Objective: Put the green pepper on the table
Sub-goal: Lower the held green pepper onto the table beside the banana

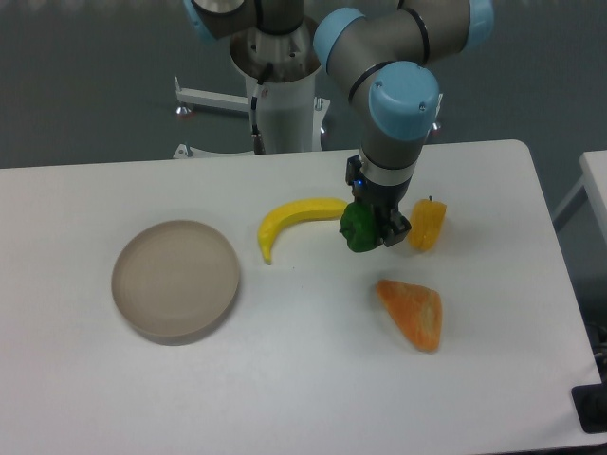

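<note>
The green pepper [357, 230] is small, glossy and dark green, near the middle of the white table [285, 379]. My gripper [377, 229] reaches straight down from above with its dark fingers on either side of the pepper, closed on it. I cannot tell whether the pepper rests on the tabletop or hangs above it. The pepper's right side is hidden behind the fingers.
A yellow banana [289, 221] lies just left of the pepper. A small yellow-orange pepper [428, 224] stands just right of the gripper. An orange wedge-shaped piece [413, 313] lies in front. A round beige-grey plate [175, 279] sits at the left.
</note>
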Motion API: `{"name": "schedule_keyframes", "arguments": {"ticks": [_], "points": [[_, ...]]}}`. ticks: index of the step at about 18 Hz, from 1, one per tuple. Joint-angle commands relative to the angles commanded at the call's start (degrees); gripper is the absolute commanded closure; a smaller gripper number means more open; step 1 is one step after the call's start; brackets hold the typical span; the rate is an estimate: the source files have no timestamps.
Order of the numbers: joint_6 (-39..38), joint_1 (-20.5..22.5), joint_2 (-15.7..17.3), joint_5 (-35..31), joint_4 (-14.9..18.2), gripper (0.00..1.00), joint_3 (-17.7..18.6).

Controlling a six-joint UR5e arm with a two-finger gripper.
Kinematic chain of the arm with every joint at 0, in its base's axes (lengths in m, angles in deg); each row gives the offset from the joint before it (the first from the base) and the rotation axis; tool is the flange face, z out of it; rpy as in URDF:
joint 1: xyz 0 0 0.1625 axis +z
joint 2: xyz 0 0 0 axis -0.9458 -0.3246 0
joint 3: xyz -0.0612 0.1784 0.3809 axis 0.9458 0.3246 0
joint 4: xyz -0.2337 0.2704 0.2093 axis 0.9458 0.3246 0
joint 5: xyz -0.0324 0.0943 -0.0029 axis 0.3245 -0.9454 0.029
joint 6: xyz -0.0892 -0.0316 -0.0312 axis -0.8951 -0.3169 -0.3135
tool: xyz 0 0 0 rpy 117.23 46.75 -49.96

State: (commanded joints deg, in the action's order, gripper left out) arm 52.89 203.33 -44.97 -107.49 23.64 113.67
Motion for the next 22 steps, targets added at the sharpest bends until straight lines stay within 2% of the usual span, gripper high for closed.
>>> {"name": "schedule_keyframes", "arguments": {"ticks": [8,11,15,19,22], "points": [[-0.8,0.8,-1.1,0.3,-0.7,0.88,0.0],[-1.1,0.7,-2.5,1.7,-3.8,0.86,2.4],[-0.6,0.4,-2.7,1.5,-10.9,0.86,7.0],[-0.4,0.3,-2.8,1.5,-13.0,0.85,10.8],[-0.6,-0.1,-3.2,1.5,-16.1,0.84,14.0]]}}
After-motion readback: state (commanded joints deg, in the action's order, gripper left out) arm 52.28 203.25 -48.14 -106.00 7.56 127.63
